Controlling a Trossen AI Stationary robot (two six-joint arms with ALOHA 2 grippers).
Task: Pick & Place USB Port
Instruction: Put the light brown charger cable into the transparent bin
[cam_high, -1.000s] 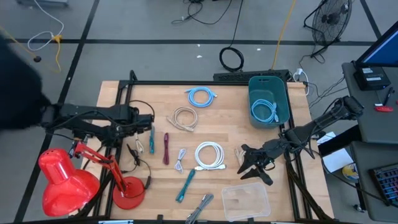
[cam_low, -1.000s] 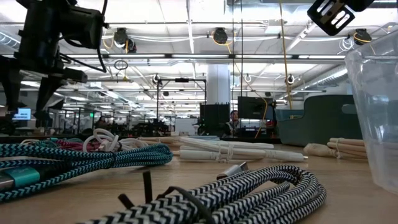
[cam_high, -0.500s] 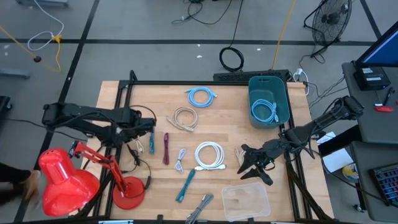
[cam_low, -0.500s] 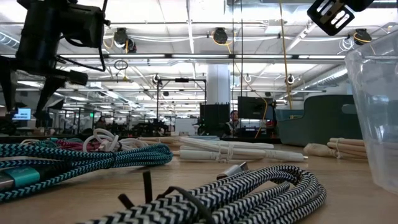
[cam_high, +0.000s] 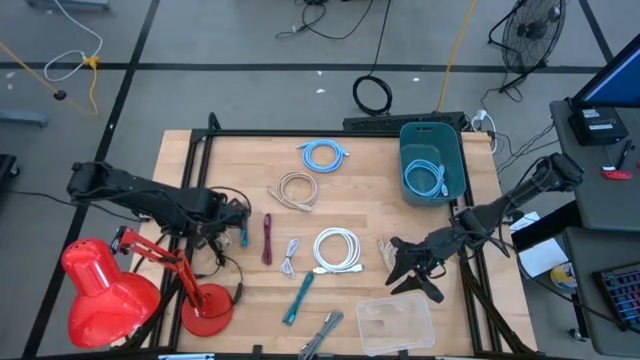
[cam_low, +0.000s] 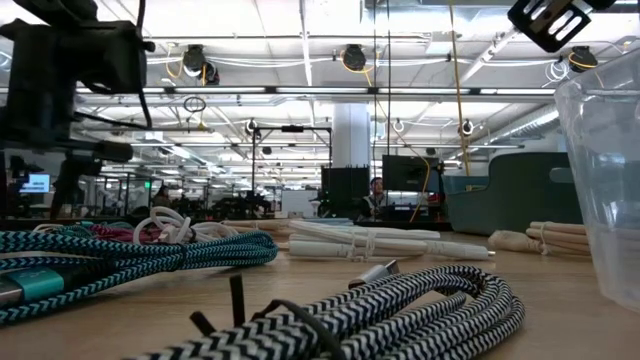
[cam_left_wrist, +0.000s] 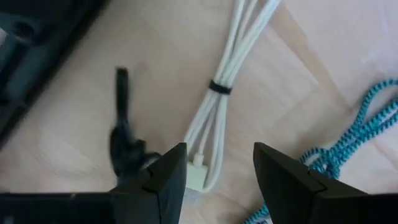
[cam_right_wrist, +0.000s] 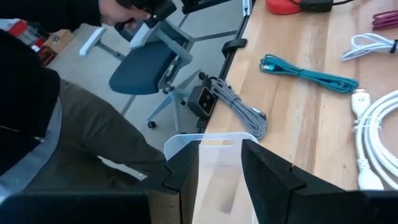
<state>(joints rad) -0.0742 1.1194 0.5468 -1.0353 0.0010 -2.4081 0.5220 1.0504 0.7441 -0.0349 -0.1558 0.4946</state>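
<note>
A small white USB cable (cam_left_wrist: 217, 93), bundled with a black tie, lies flat on the wooden table (cam_high: 370, 200) near its left edge. My left gripper (cam_left_wrist: 214, 180) points down just above it, open, with its fingers on either side of the cable's white plug end (cam_left_wrist: 198, 171). In the high view this gripper (cam_high: 228, 220) is between the red lamp and a teal cable (cam_high: 243, 232). My right gripper (cam_high: 402, 268) hangs open above the table's near right part with nothing between its fingers (cam_right_wrist: 183, 174).
Other cables lie spread about: magenta (cam_high: 267, 238), a white coil (cam_high: 337, 250), a teal braided one (cam_high: 298, 295), beige (cam_high: 294, 190) and light blue (cam_high: 323, 153). A teal bin (cam_high: 445, 185) stands far right, a clear container (cam_high: 395, 322) near right, a red lamp (cam_high: 105, 290) near left.
My left gripper has come down toward the small white cable and a little toward the table's near edge, rolling about its own axis as it sank. Its fingers have stayed open. My right gripper has kept still.
</note>
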